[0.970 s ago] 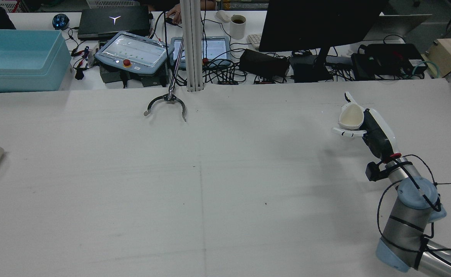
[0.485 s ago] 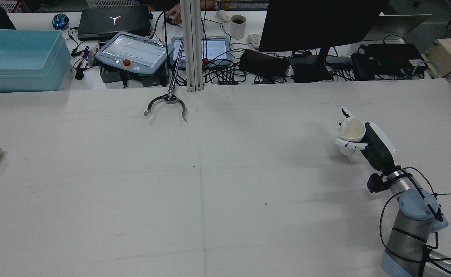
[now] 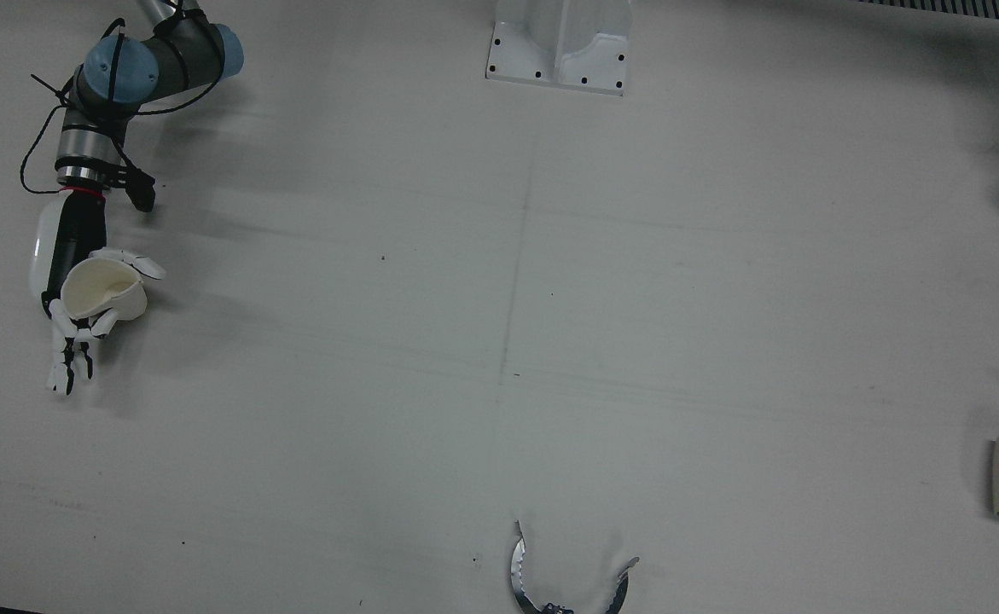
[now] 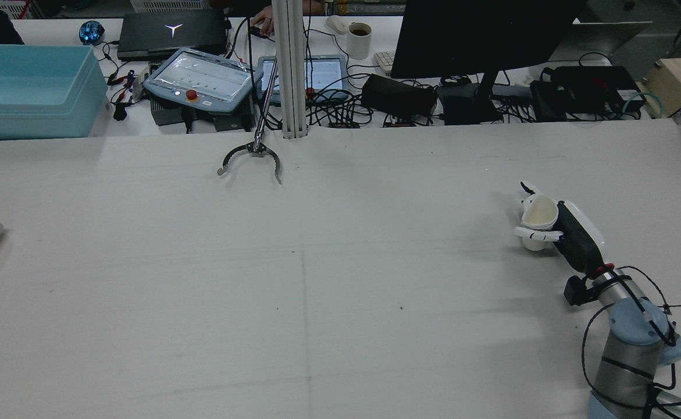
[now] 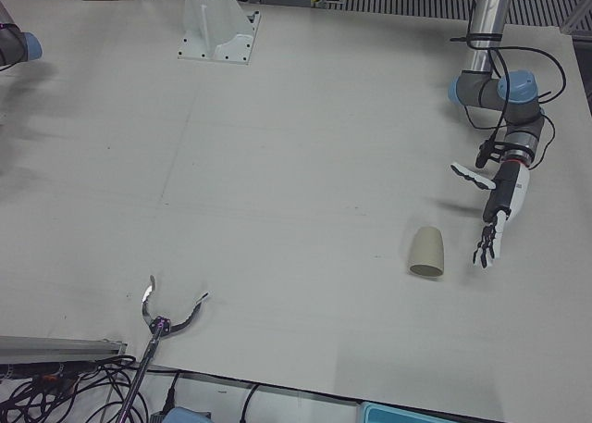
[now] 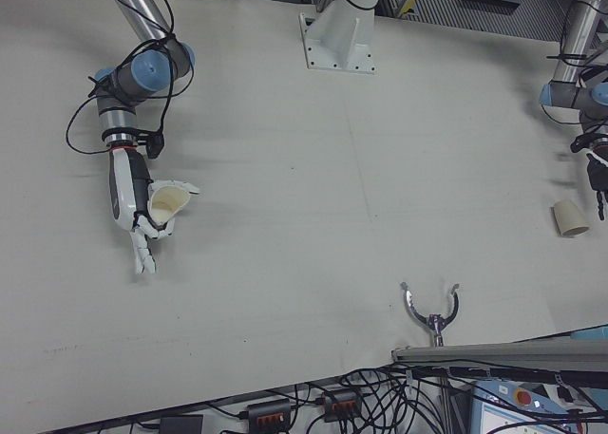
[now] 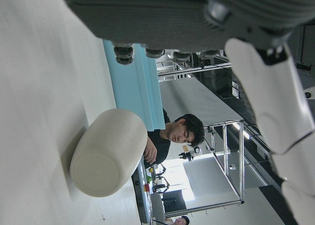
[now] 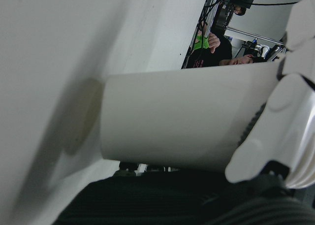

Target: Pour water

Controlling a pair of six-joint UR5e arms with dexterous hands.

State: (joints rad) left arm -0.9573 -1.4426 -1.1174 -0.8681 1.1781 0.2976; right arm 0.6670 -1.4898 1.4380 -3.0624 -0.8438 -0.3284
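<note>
Right hand (image 4: 555,227) is wrapped around a cream cup (image 4: 538,215), mouth up; left hand (image 5: 493,210) splayed beside a tipped-over cup (image 5: 427,253).

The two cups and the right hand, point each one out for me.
Held cup (image 3: 100,287), front view, on its pale inner wall.
Lying cup (image 5: 427,253), left-front view, on its side wall.
Right hand (image 4: 570,233), rear view, on the black back of the hand beside the held cup.
</note>
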